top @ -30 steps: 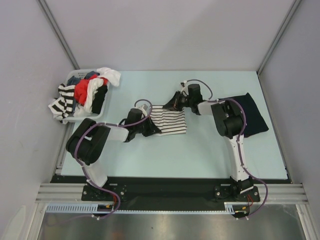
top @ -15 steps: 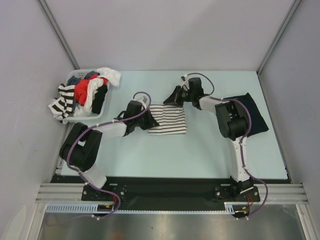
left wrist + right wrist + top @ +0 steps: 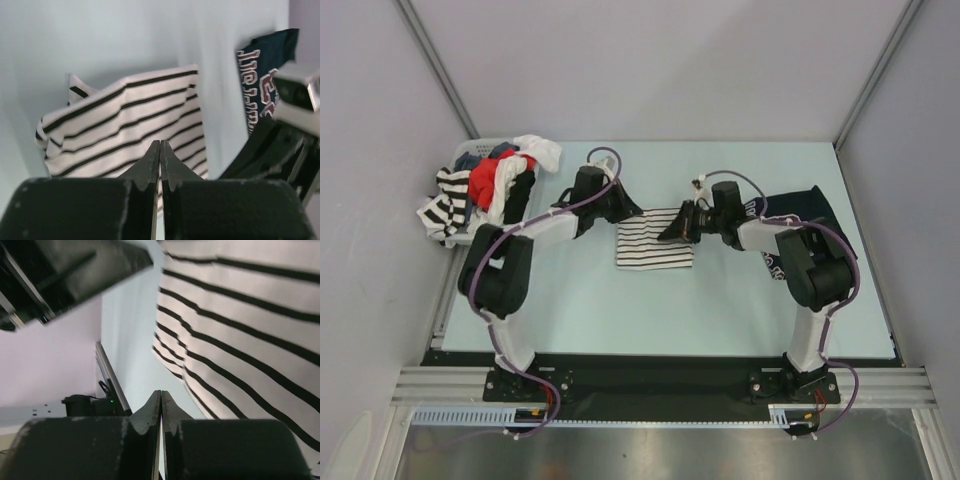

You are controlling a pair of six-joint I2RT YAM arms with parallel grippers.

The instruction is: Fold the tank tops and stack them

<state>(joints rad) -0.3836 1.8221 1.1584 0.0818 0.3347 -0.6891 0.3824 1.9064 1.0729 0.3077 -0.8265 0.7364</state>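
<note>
Striped top (image 3: 655,248) lies folded into a rough rectangle near the middle of the table (image 3: 720,310), flat, stripes running side to side in the overhead view. Your left gripper (image 3: 628,208) sits at its far-left corner. In the left wrist cam the fingers (image 3: 150,162) are pressed tight together w/ no cloth visible between them, and the striped top (image 3: 130,122) is spread just beyond the tips. Your right gripper (image 3: 670,232) is above the top's middle. In the right wrist cam its jaws are pinched shut too, w/ nothing seen in them, and the striped cloth (image 3: 240,340) fills the view just ahead.

Navy jersey (image 3: 802,203) lies to the right of the striped top, apart from it and partly under the right arm. The left wrist cam shows maroon lettering on it (image 3: 260,85).

Far left, a white basket (image 3: 472,237) holds a heap of mixed clothes (image 3: 492,180), some spilling over the rim.
</note>
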